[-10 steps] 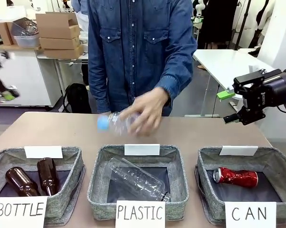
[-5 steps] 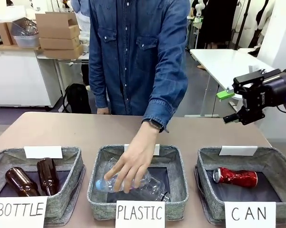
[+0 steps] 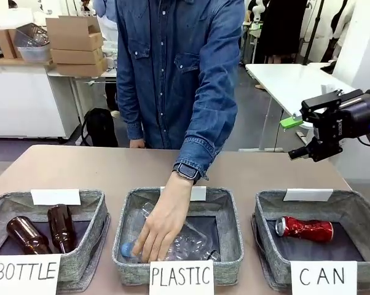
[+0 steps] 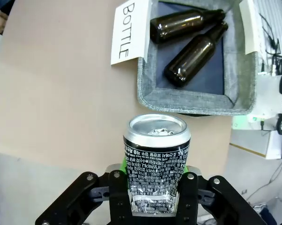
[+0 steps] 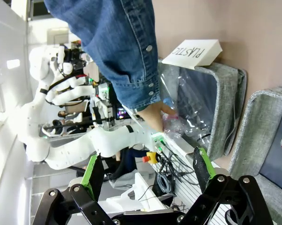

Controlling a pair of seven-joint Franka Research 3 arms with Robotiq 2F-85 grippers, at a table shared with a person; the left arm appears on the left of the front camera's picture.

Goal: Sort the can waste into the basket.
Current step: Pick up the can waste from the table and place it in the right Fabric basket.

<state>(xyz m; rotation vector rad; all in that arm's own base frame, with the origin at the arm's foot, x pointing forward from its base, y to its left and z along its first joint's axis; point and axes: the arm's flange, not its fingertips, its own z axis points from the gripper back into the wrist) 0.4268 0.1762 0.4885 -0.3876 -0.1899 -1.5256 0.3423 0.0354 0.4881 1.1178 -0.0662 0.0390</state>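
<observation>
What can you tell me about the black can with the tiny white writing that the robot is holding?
The dark metal drink can has a shiny silver top, sides covered in small white print, and a crumpled, dented bottom end. It stands upright between the left gripper's jaws, whose green pads press its lower part. It is held up above the tan table, beside the grey fabric bin labelled BOTTLE that holds two brown glass bottles.

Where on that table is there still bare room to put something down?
The widest free patch is the tan tabletop behind all three bins, toward the person. Inside the CAN basket, dark lining lies bare beside the red can. The PLASTIC bin is crowded with clear bottles and the person's hand; the BOTTLE bin holds two brown bottles.
</observation>
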